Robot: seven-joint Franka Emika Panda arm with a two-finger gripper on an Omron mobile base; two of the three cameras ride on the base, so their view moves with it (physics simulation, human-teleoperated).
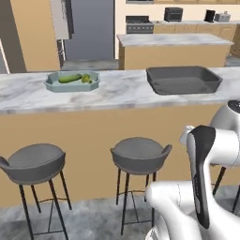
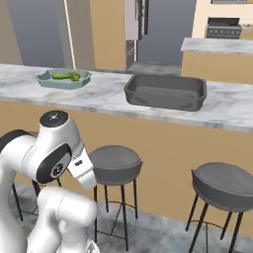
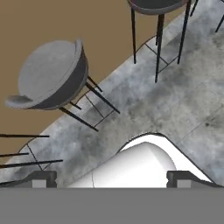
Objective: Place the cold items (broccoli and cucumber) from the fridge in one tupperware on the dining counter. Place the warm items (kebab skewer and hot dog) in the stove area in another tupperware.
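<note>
- The cucumber and the broccoli already lie together in the pale green tupperware on the dining counter, so I judge the cold half done
- The dark grey tupperware sits further along the same counter, well apart from the green one, with nothing in it; it should take the warm items
- The kebab skewer and hot dog I cannot make out; the stove stands far off behind the counter
- I expect both to be light; the hot dog soft and perhaps slick, best pinched across its middle, while the skewer is stiff and thin, best taken at the meat rather than the bare stick
- My gripper is fully open and holds nothing, pointing down at the grey floor
- Several stools stand under the counter's near edge, and the counter lies between me and the stove, so I would drive round it
</note>
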